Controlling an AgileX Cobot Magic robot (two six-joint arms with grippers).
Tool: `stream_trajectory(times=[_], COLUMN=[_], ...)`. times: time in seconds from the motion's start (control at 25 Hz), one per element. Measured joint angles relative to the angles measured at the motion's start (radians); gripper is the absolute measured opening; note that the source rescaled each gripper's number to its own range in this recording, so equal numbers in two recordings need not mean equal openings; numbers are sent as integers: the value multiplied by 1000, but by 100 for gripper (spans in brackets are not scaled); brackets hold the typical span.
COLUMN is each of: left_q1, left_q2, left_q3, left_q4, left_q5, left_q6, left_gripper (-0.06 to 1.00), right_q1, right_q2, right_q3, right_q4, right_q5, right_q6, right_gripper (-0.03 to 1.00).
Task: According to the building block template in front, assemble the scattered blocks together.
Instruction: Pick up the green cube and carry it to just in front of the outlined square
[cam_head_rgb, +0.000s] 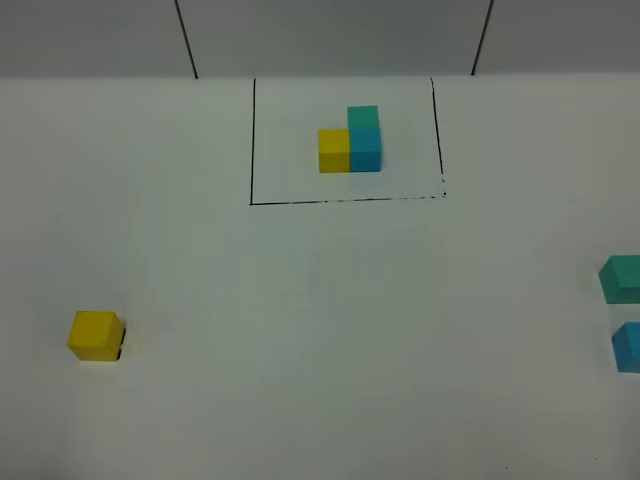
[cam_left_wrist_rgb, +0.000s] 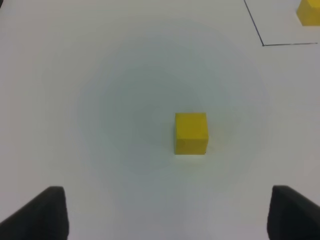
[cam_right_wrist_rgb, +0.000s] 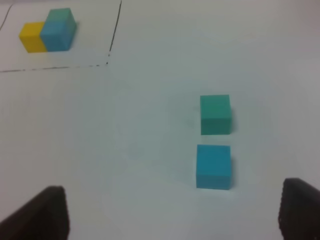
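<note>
The building block template (cam_head_rgb: 351, 142) is a yellow, blue and teal L-shaped cluster inside a black drawn frame at the far middle of the table. The loose yellow cube (cam_head_rgb: 96, 335) lies at the near left. At the right edge lie the teal cube (cam_head_rgb: 622, 278) and, nearer, the blue cube (cam_head_rgb: 628, 346). In the left wrist view my left gripper (cam_left_wrist_rgb: 165, 220) is open, and the yellow cube (cam_left_wrist_rgb: 191, 133) lies ahead of its fingers, apart from them. My right gripper (cam_right_wrist_rgb: 169, 217) is open too, with the blue cube (cam_right_wrist_rgb: 214, 166) and teal cube (cam_right_wrist_rgb: 215, 114) ahead. Neither gripper shows in the high view.
The white table (cam_head_rgb: 320, 300) meets a grey wall at the back. The black frame line (cam_head_rgb: 345, 200) bounds the template area. A corner of that frame (cam_left_wrist_rgb: 262, 45) shows in the left wrist view, and the template (cam_right_wrist_rgb: 47, 30) is far off in the right wrist view.
</note>
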Motion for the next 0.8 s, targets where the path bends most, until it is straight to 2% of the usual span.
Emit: stream_trajectory(times=[0.64, 0.8], left_q1=[0, 0], left_q2=[0, 0], left_q3=[0, 0], left_q4=[0, 0], left_q5=[0, 0], left_q6=[-1, -1], left_gripper=[85, 85], right_q1=[0, 0], right_q2=[0, 45], right_q3=[0, -27], right_q4=[12, 20], right_q5=[1, 45], right_q6=[-1, -1], right_gripper=[71, 76])
